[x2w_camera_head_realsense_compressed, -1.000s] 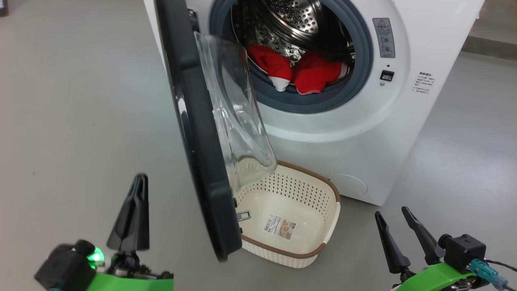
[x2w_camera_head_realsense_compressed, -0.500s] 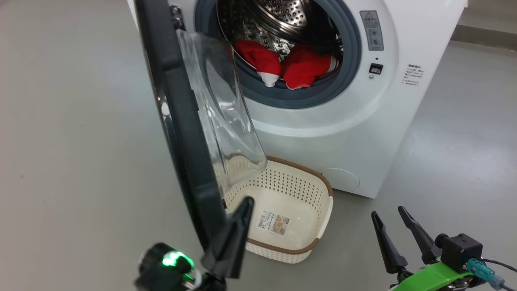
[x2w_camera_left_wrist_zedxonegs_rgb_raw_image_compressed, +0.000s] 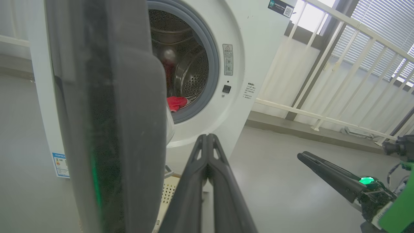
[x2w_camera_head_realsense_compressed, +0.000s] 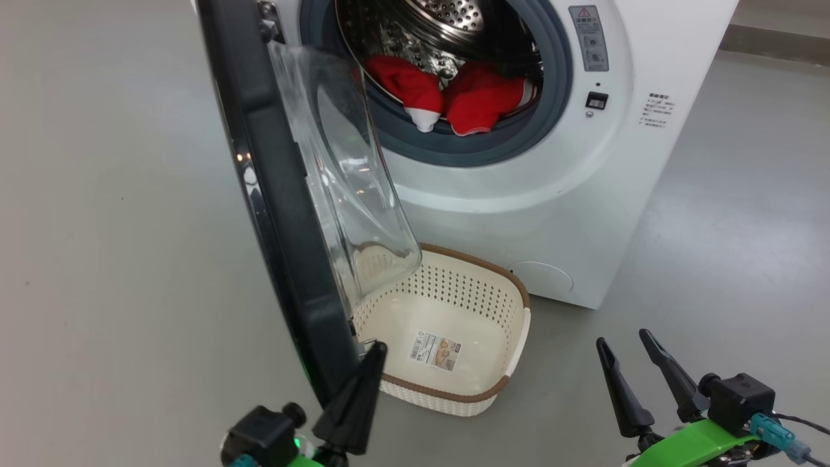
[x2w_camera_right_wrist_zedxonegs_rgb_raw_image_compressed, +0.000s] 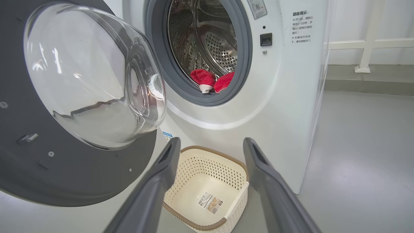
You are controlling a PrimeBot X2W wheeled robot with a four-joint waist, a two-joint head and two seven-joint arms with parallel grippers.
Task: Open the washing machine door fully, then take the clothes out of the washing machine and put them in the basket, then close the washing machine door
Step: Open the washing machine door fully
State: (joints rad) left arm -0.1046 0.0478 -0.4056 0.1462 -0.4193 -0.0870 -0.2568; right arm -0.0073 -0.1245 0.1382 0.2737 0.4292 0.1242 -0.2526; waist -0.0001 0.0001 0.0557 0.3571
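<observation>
Door (x2w_camera_head_realsense_compressed: 272, 194) open; red clothes (x2w_camera_head_realsense_compressed: 480, 107) at washing machine (x2w_camera_head_realsense_compressed: 519, 214) mouth; cream basket (x2w_camera_head_realsense_compressed: 447, 395) upright beneath door.

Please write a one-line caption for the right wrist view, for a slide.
Open right gripper facing the washing machine: door open, red clothes in the drum, empty basket on the floor in front.

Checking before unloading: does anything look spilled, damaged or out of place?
Nothing spilled or damaged. The washing machine door is only partly open, its glass bowl overhanging the left end of the basket. The clothes sit at the front of the drum, one white cuff on the gasket.
</observation>
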